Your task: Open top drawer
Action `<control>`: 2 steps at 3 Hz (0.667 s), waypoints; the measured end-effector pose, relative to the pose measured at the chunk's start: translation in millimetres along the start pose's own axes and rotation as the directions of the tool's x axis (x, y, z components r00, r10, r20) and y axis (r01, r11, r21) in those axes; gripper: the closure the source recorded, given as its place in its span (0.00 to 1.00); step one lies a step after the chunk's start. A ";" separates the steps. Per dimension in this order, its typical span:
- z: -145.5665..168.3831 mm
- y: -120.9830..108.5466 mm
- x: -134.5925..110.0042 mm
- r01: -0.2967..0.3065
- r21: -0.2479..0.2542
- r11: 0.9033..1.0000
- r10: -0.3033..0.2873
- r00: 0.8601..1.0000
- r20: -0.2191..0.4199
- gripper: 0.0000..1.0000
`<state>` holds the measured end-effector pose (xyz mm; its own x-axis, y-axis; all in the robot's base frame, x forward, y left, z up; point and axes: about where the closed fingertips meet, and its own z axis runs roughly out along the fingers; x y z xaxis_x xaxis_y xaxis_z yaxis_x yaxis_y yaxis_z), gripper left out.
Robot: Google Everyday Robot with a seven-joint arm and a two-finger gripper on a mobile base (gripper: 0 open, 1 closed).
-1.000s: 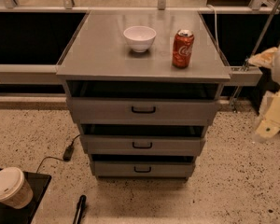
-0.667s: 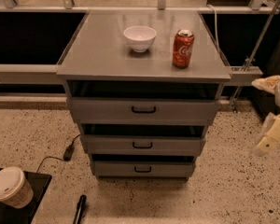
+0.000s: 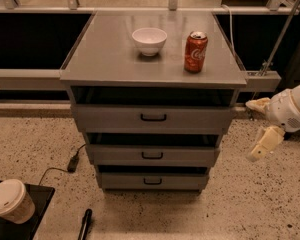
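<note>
The top drawer (image 3: 152, 118) is the widest of three grey drawers in a metal cabinet, with a small dark bar handle (image 3: 153, 117) at its centre. Its front sits below the cabinet top, with a dark gap above it. My gripper (image 3: 259, 126) is to the right of the cabinet, about level with the top drawer and apart from it. It is open and empty. One pale finger (image 3: 257, 105) points left and the other (image 3: 263, 144) hangs lower.
A white bowl (image 3: 149, 40) and a red soda can (image 3: 195, 52) stand on the cabinet top (image 3: 105, 59). Two narrower drawers (image 3: 152, 155) sit below. On the speckled floor lie a cable (image 3: 72, 161), a paper cup (image 3: 9, 201) on a black tray and a dark pen (image 3: 84, 223).
My gripper has moved down and to the left, closer to the cabinet's right side. The drawers, bowl and can have not moved.
</note>
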<state>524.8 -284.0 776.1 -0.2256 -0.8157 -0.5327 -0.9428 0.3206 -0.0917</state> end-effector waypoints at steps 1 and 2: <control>0.2 0.0 -0.1 0.000 0.000 1.000 0.000 1.000 0.000 0.00; 20.3 -5.8 -10.2 0.040 -0.018 0.999 -0.037 0.993 0.113 0.00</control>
<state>537.6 -267.8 765.0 -0.1610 -0.7672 -0.6208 -0.9552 0.2793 -0.0974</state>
